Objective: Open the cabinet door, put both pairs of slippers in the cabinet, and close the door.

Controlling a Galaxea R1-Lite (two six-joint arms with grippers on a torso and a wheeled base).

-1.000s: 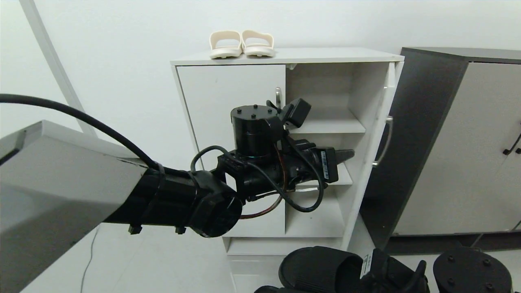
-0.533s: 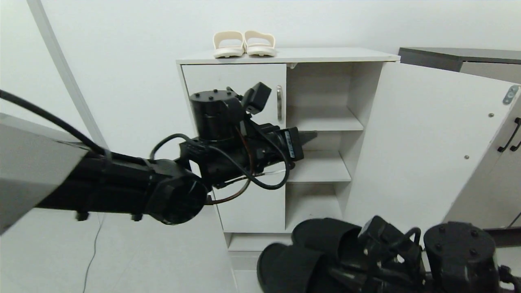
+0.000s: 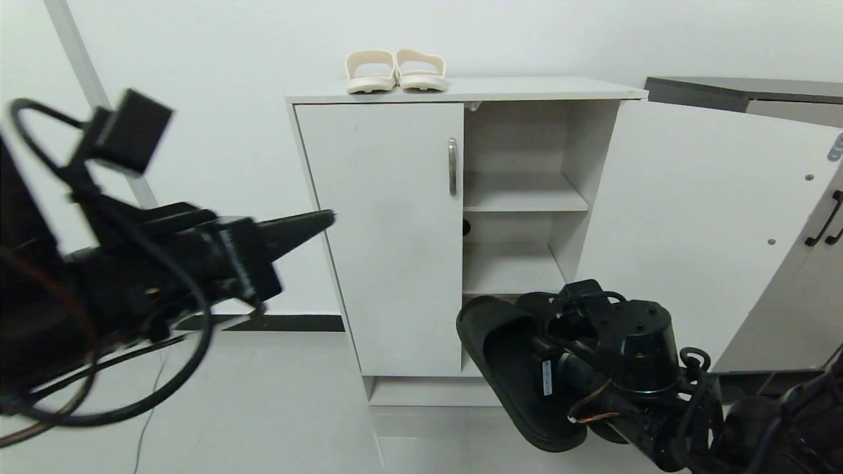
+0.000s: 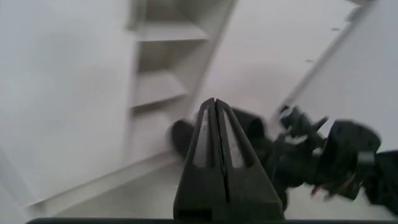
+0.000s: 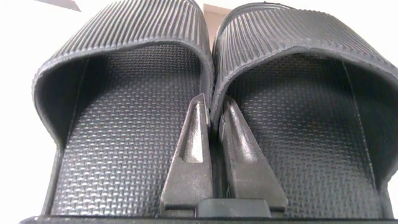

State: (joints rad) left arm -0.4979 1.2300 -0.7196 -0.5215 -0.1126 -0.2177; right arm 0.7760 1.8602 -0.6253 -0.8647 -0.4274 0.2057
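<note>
The white cabinet (image 3: 388,237) has its right door (image 3: 691,230) swung wide open, showing bare shelves (image 3: 520,197); its left door stays closed. A cream pair of slippers (image 3: 395,70) rests on the cabinet top. My right gripper (image 5: 214,124) is shut on the black pair of slippers (image 5: 211,106), pinching the two inner edges together. In the head view the black pair of slippers (image 3: 520,368) hangs before the lowest open compartment. My left gripper (image 3: 326,217) is shut and holds nothing, out to the left of the cabinet; the left gripper (image 4: 216,109) points toward the open side.
A dark grey cabinet (image 3: 777,99) stands to the right behind the open door. Grey floor (image 3: 263,408) spreads in front, with a thin cable (image 3: 148,408) lying at the left. A pale wall is behind.
My left arm has pulled back far to the left, away from the cabinet opening. The right gripper with the black slippers has moved toward the lower compartment. The door stands fully open.
</note>
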